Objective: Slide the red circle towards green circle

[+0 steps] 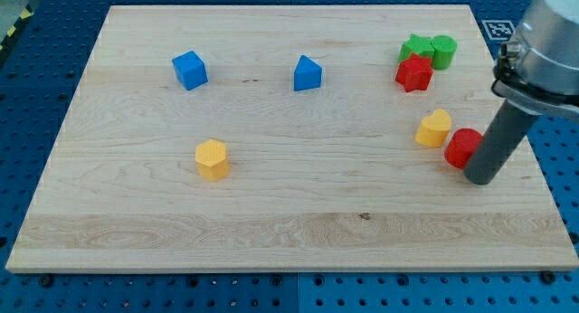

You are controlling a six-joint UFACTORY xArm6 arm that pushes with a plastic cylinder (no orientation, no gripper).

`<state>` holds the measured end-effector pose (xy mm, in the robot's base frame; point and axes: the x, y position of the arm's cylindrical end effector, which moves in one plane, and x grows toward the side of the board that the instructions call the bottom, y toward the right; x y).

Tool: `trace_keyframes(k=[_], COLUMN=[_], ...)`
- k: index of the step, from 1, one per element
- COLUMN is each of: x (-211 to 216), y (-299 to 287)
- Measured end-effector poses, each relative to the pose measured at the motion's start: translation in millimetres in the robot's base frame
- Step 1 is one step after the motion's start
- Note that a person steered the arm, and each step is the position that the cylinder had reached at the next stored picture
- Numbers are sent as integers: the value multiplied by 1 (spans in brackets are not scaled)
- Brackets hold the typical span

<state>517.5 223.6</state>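
I'm resting my tip (pixel 479 179), a bare rod grasping nothing, against the red circle (pixel 462 147), at its 4 o'clock. The green circle (pixel 443 52) is sitting toward 12, with the red star (pixel 413 72) at its 7 o'clock. I'm risking a glancing push into the yellow block (pixel 434 128) beyond the red circle, or the board (pixel 271 213) edge, lying close at 3; open room is stretching toward 9.

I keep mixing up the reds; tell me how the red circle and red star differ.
The red circle is round; the red star has points. The circle sits lower at the view's right, against my tip; the star sits higher, touching the green blocks. Both are red and rest on the board.
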Motion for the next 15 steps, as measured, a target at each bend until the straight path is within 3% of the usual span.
trace_keyframes(k=[3, 6, 7, 9, 12, 15], x=[-52, 2, 1, -45, -3, -66], y=[22, 41, 25, 21, 1, -27])
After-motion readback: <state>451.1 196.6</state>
